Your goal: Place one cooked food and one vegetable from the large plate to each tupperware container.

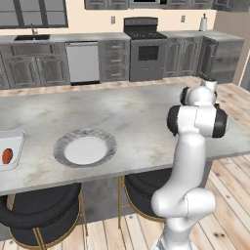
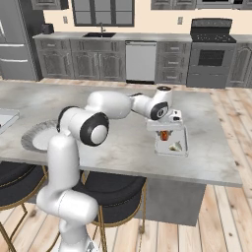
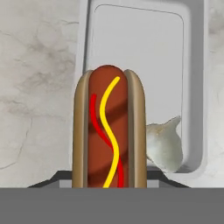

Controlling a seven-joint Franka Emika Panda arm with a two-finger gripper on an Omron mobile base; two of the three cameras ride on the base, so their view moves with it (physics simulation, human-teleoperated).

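Note:
My gripper [image 3: 109,179] is shut on a hot dog [image 3: 109,131], the cooked food, with its bun and red and yellow sauce lines. It hangs over a pale rectangular tupperware container [image 3: 192,87] on the counter's right side [image 2: 183,146]. A white garlic-like bulb [image 3: 165,142] lies in that container's near corner. The gripper [image 2: 166,134] hovers just above that tray. The large plate [image 1: 63,156], marbled rim and white centre, has nothing on it. A second tupperware container [image 1: 14,139] at the far left holds a small reddish-orange vegetable [image 1: 7,156].
The long marble island counter [image 1: 127,117] carries everything. Black round stools [image 1: 39,215] stand under its near edge. My arm's elbow [image 2: 91,125] reaches across in front of the plate [image 2: 30,140]. Cabinets, a dishwasher and a stove [image 1: 145,49] line the far wall.

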